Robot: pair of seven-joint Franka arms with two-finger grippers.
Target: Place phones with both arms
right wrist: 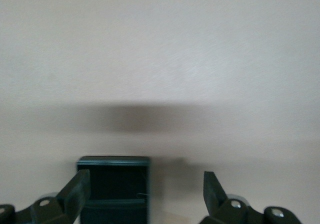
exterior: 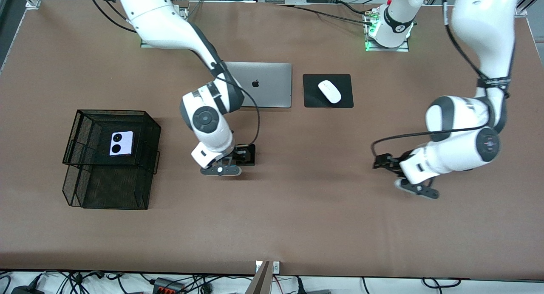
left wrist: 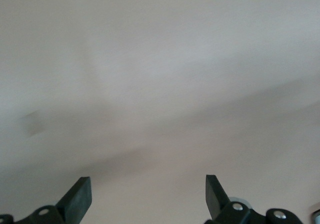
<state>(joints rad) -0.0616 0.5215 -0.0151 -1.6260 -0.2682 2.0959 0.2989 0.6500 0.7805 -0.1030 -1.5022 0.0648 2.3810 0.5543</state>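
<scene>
Left gripper (exterior: 384, 163) spread, empty, well above bare table (exterior: 297, 209). Right gripper (exterior: 243, 154) spread over black phone (exterior: 248, 154); centre it, descend straight, then pinch. Lilac phone (exterior: 121, 143) sits in mesh basket (exterior: 85, 158).

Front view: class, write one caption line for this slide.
Right gripper open over a black phone; left gripper open over bare table; lilac phone in the basket.

Matt cloth-like table (exterior: 297, 209), wire-mesh basket (exterior: 85, 187)
The laptop (exterior: 272, 90) looks brushed metal; the mouse (exterior: 329, 91) glossy white plastic on a matt black pad (exterior: 312, 99).
</scene>
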